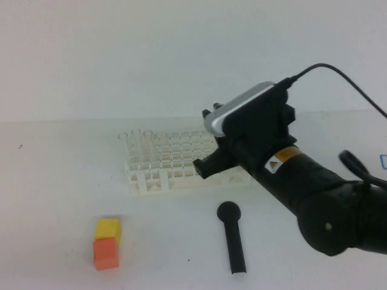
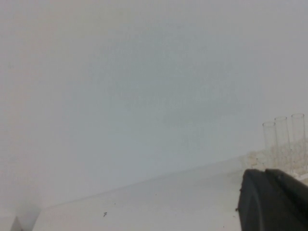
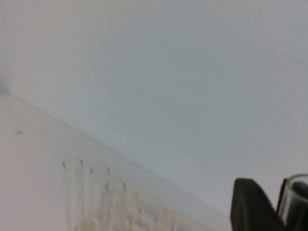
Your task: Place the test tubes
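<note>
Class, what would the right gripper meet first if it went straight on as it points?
Probably the white rack beneath it, perhaps its three standing tubes; depth is unclear. The right gripper holds a test tube; the left gripper sits left of it.

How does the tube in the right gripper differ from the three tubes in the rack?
Hold: the held tube is clamped in the jaws of the right gripper; the racked tubes stand free in holes. Place: the held tube is over the rack's near right side; the racked tubes are at its far left corner. All are clear, open-topped. The left gripper sits outside the high view, away from the rack.
</note>
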Robot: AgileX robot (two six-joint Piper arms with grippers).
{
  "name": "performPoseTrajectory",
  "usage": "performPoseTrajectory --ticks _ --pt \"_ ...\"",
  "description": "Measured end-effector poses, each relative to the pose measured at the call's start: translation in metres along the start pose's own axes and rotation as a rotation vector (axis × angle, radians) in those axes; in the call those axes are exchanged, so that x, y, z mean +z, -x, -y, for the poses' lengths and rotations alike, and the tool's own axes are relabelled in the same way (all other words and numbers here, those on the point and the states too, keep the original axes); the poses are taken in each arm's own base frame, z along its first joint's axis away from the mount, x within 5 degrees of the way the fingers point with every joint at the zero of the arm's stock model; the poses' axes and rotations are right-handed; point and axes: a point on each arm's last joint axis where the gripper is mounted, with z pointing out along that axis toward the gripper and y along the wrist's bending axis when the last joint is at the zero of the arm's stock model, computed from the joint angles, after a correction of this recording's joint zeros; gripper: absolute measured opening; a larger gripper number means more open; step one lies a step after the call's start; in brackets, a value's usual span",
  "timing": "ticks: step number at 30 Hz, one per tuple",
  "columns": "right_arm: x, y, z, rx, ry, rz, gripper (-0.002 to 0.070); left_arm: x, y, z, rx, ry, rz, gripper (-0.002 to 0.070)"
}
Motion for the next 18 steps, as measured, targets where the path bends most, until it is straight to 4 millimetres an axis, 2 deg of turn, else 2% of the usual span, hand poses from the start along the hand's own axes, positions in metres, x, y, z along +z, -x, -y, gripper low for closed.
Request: performPoseTrajectory --ticks 4,10,15,18 --pt "0.028 0.000 -0.010 0.053 0.016 0.110 0.0113 0.000 0.000 0.000 0.000 0.000 0.000 -0.0001" --pt "0.066 -0.005 -0.021 0.203 0.030 0.154 0.0113 0.000 0.000 0.000 0.000 0.000 0.000 -0.0001" --pt "0.089 -0.011 -0.030 0.238 0.051 0.170 0.0113 0.000 0.000 0.000 0.000 0.000 0.000 -0.0001" --pt "0.095 -0.011 -0.034 0.225 0.078 0.184 0.0113 0.000 0.000 0.000 0.000 0.000 0.000 -0.0001"
